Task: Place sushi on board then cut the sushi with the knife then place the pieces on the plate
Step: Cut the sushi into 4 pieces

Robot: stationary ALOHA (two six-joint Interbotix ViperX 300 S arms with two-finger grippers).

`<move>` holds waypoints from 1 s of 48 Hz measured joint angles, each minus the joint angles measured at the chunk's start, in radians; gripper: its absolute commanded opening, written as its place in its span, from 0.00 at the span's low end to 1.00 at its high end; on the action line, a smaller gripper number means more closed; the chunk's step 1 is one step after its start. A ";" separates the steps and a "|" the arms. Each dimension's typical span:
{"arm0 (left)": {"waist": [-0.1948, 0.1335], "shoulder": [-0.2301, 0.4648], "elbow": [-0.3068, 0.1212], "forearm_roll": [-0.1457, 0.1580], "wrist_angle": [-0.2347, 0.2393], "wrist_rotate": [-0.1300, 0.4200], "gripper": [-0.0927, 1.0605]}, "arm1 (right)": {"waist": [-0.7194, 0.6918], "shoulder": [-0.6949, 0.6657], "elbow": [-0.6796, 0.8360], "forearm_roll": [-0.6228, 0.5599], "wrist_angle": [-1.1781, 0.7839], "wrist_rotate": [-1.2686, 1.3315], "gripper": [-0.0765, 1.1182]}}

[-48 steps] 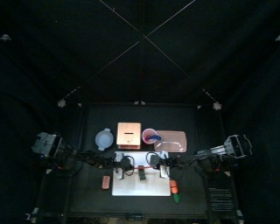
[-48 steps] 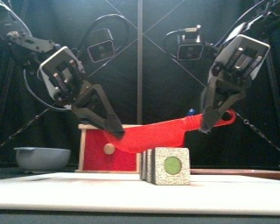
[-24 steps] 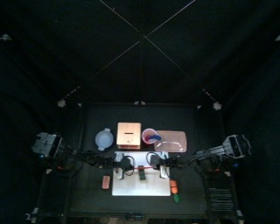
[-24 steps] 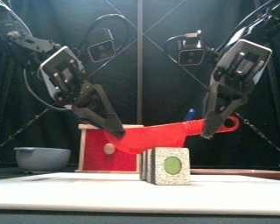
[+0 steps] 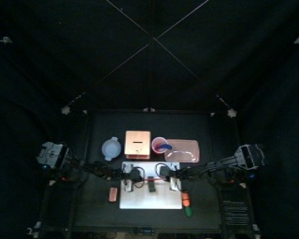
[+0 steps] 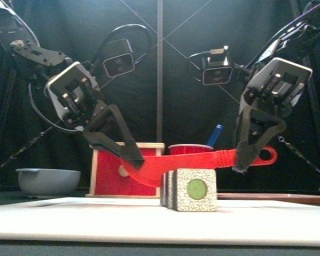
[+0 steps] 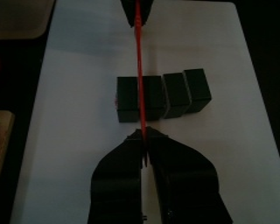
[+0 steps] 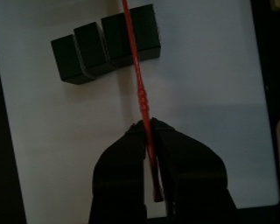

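Gripping red knife (image 6: pixel 203 163) by both ends: left gripper (image 6: pixel 127 170), right gripper (image 6: pixel 243 160) both clamped. Sushi roll (image 6: pixel 192 190) sits at 6 o'clock just under blade, on white board (image 6: pixel 69 215).

The knife (image 6: pixel 190 165) is red, the sushi roll (image 6: pixel 192 190) dark green, the board (image 6: pixel 160 222) white.

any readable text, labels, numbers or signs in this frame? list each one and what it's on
None can be read in any view.
No print shows on the red knife, the sushi roll, the white cutting board, the wooden box, the red cup or the blue-grey bowl.
The roll's end face carries only a green oval on speckled white, not a sign.
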 measured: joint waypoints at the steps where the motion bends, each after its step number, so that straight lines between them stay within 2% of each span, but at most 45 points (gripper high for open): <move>1: 0.002 0.003 0.000 0.000 -0.002 0.000 0.45 | -0.002 0.003 -0.002 -0.002 0.002 0.000 0.41; 14: 0.006 0.028 -0.002 0.000 -0.002 0.000 0.45 | -0.017 0.048 -0.006 0.002 -0.002 0.000 0.41; 21: 0.026 0.029 -0.002 0.000 -0.002 0.003 0.45 | -0.040 0.052 -0.008 0.000 0.000 -0.003 0.41; 30: 0.061 0.029 -0.003 0.021 -0.002 0.005 0.45 | -0.074 0.051 -0.006 -0.005 0.000 -0.009 0.41; 38: 0.072 0.029 -0.003 0.044 0.000 0.006 0.45 | -0.080 0.051 -0.012 -0.018 0.000 -0.009 0.41; 48: 0.078 0.005 -0.002 0.058 0.002 0.006 0.45 | -0.083 0.037 -0.025 -0.021 0.026 -0.009 0.41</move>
